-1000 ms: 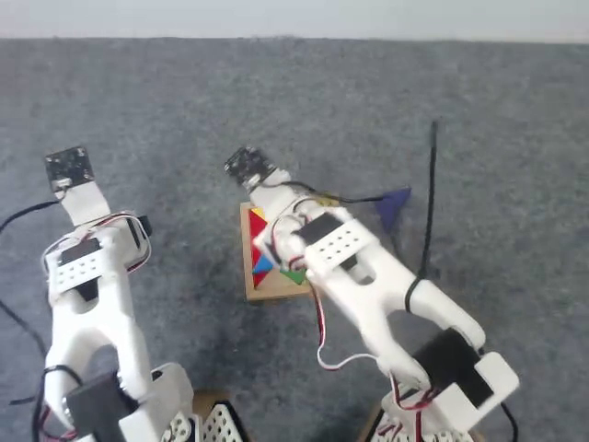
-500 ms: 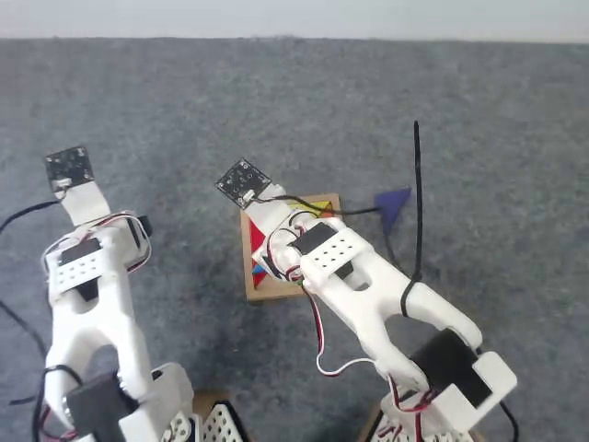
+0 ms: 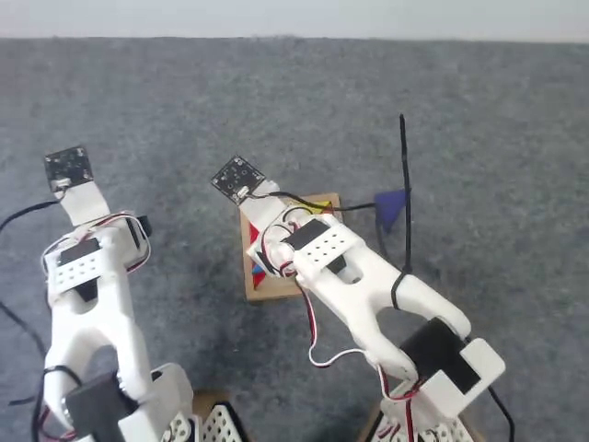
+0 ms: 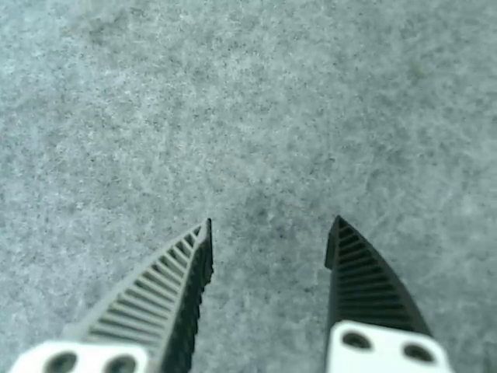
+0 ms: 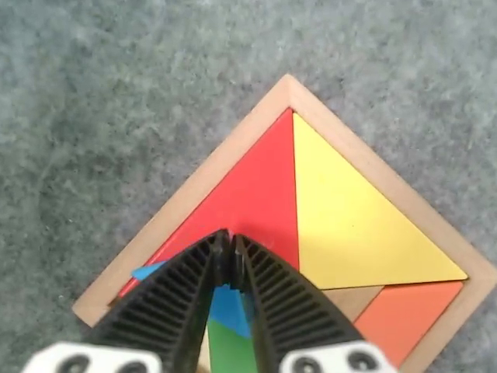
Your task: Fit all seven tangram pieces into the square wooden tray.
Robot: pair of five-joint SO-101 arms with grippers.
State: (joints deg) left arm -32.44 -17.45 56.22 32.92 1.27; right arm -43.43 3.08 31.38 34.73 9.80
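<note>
Desk (image 3: pixel 479 110) w/ grey fuzzy cover takes up nearly whole frame, speckled lighter & darker. Pale strip (image 3: pixel 294 17) runs along top edge, left to right. Tan wood bits (image 3: pixel 210 400) at bottom edge, centre-left & centre-right.

I count one square wooden tray (image 5: pixel 194 196). Five pieces sit in it: one red triangle (image 5: pixel 256 186), one yellow triangle (image 5: pixel 349 225), one orange piece (image 5: pixel 408 315), one blue piece (image 5: pixel 229 305), one green piece (image 5: pixel 229 350). One purple piece (image 3: pixel 393 204) lies on the desk (image 3: pixel 184 110) at the tray's two o'clock: six seen.
</note>
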